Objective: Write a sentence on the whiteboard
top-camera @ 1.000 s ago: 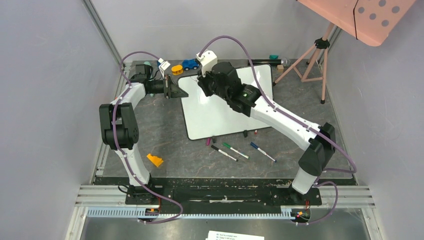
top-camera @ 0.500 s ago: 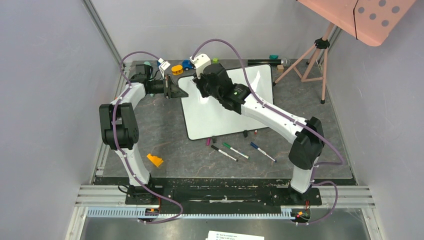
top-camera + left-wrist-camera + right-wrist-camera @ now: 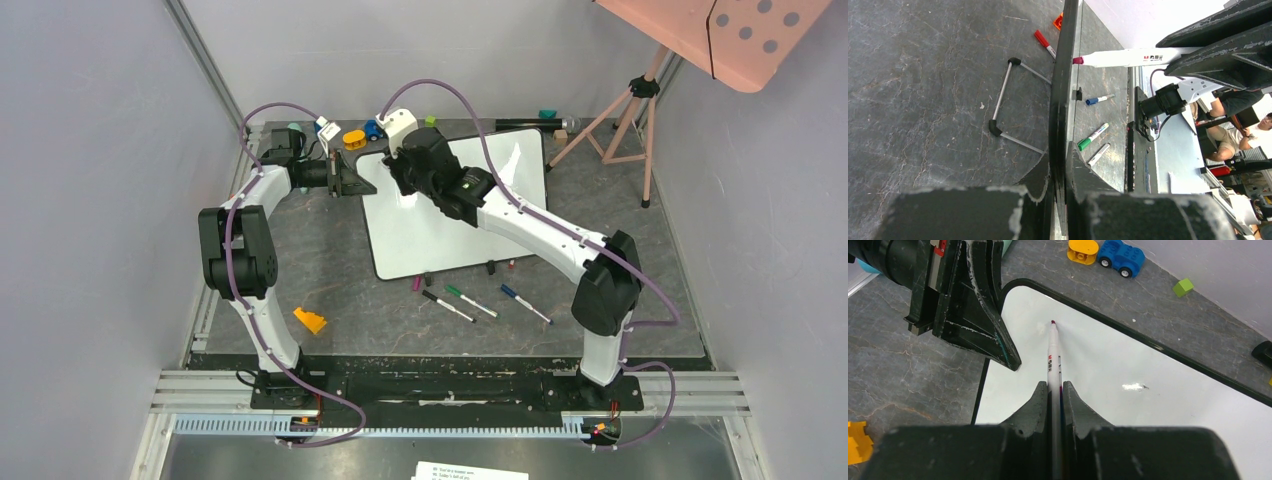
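Even bright light, glare on whiteboard (image 3: 1158,375), overexposed wrist-view background

Left arm (image 3: 240,250): rises from the near-left base, elbow folded out to the left, forearm reaching to the far left.
Left wrist: level, pointing right.
Left gripper (image 3: 345,180): fingers pinched tight on the left edge of the whiteboard (image 3: 425,240).
Right arm (image 3: 545,230): rises from the near-right base, elbow high on the right, forearm stretched diagonally to the far left.
Right wrist: pitched downward.
Right gripper (image 3: 1053,390): fingers closed on a marker (image 3: 1052,352), which projects straight ahead between them.
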Robot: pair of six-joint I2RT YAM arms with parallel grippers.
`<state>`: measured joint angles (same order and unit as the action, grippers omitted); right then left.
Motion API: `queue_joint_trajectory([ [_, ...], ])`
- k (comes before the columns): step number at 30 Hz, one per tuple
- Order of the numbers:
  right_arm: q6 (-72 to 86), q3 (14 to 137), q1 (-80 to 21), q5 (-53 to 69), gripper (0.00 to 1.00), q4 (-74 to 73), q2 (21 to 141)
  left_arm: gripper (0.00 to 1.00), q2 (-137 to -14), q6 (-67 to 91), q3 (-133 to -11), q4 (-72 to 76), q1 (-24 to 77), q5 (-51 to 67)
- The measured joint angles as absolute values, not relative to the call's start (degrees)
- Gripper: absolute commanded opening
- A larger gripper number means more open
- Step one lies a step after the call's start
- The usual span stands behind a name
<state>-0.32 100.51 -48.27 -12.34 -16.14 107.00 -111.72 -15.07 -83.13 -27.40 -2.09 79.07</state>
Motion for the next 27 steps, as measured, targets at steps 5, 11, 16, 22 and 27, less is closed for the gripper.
queue_joint_trajectory([
  [5, -0.34, 100.84, -48.29, -12.4, 0.0, -16.03, 107.39, 0.02, -111.72, -15.09, -83.15, -27.42, -2.09, 79.07],
  [11, -0.34, 100.84, -48.49, -12.62, 0.0, -15.94, 107.59, 0.02, -111.72, -15.07, -83.15, -27.42, -2.09, 79.05],
  [16, -0.34, 100.84, -48.53, -12.86, 0.0, -15.94, 107.63, 0.02, -111.72, -15.07, -83.15, -27.42, -2.09, 79.02],
  [22, -0.54, 100.79, -48.56, -12.95, 0.0, -15.94, 107.63, 0.02, -111.72, -15.07, -83.15, -27.42, -2.09, 79.02],
  [27, -0.67, 99.98, -48.6, -12.99, 0.0, -15.11, 107.53, 0.02, -111.72, -15.07, -83.15, -27.42, -2.09, 78.98],
])
